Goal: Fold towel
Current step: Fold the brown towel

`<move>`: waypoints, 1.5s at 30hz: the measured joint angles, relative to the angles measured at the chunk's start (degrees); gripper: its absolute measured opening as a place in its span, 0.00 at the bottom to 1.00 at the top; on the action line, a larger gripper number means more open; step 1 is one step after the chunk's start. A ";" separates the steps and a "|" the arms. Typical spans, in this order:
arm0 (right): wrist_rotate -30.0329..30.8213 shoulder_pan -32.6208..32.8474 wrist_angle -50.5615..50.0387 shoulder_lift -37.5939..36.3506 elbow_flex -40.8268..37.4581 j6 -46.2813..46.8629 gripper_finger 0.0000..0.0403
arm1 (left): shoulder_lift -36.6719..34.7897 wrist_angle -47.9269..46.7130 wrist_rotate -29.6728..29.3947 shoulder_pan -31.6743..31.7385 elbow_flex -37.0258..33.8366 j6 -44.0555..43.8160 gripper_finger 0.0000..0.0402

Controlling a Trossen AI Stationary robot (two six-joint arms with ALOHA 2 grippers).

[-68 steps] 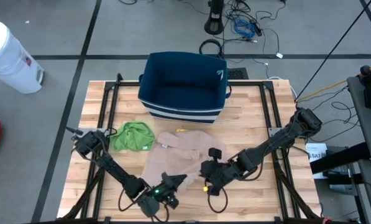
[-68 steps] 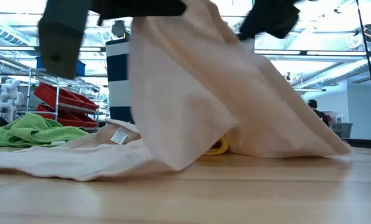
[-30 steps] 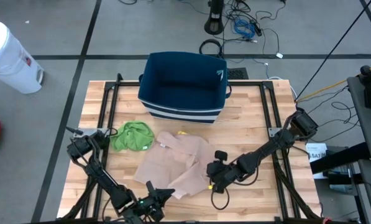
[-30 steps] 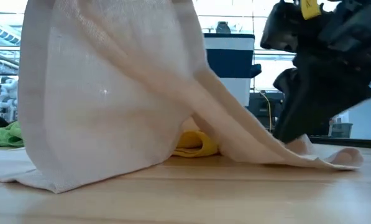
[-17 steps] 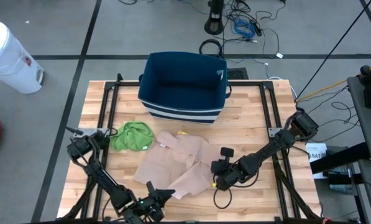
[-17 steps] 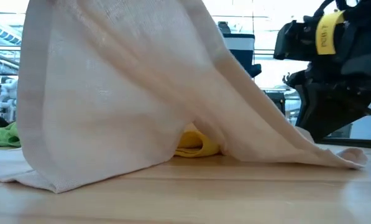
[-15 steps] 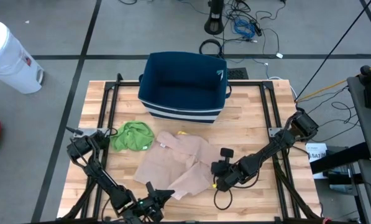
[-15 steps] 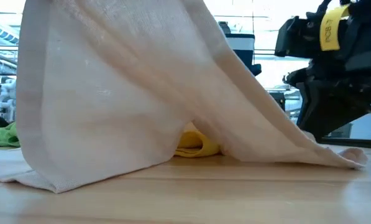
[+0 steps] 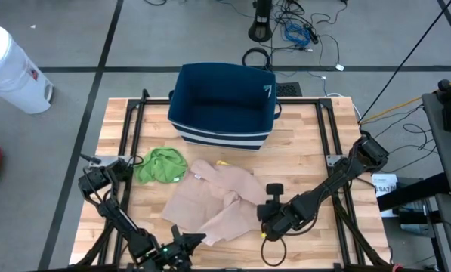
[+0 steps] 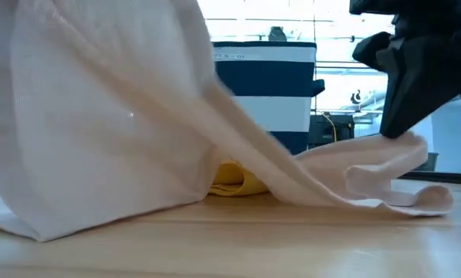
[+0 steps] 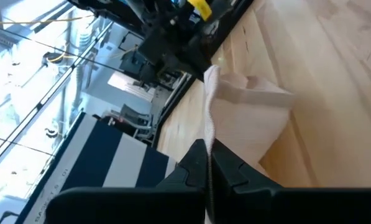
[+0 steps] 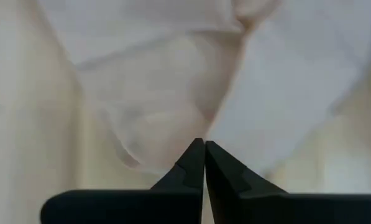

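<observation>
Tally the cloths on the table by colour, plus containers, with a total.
Beige towel: 1
Green cloth: 1
Yellow cloth, mostly hidden under the beige towel: 1
Navy striped bin: 1
Total: 4

Right tool [image 9: 264, 224] has clamped and lifted the towel [image 9: 210, 202] edge

Three cloths [image 9: 214, 202], one bin [image 9: 223, 106], one bucket [image 9: 12, 69]
</observation>
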 joint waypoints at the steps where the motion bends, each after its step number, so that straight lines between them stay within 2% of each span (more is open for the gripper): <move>1: 0.02 -0.04 -2.23 -0.01 0.35 0.19 0.00 | 0.00 -1.15 -0.02 -0.04 0.01 -1.27 0.00; 3: -0.58 0.15 -2.97 -0.02 0.39 0.10 0.01 | 0.00 -3.13 -0.09 -0.29 0.00 -4.25 0.00; 8: -3.60 0.99 2.65 -0.22 0.54 -3.20 0.04 | 0.00 -9.15 -0.10 -0.95 -0.01 -10.49 0.00; 13: -0.34 1.33 -13.34 -0.22 0.49 4.36 0.04 | 0.00 -14.48 -0.05 -1.26 -0.01 -17.10 0.00; 17: -1.37 1.64 -16.92 -0.22 0.32 9.69 0.04 | 0.00 -14.82 1.85 -1.33 -0.01 -17.83 0.00; 26: -2.15 2.56 -13.12 -0.22 0.32 10.56 0.04 | -0.21 -15.21 3.49 -0.75 -0.01 -17.98 0.00; 32: -2.14 2.56 -8.16 -0.22 0.30 10.59 0.04 | -3.17 -15.71 10.88 0.59 -0.01 -22.13 0.00; 38: -2.12 2.56 -1.08 -0.22 0.30 10.43 0.04 | -4.70 -18.04 12.03 1.80 -0.01 -22.28 0.00; 45: -2.13 2.56 7.45 -0.22 0.28 10.41 0.04 | -7.37 -27.72 15.72 4.61 -0.01 -25.09 0.00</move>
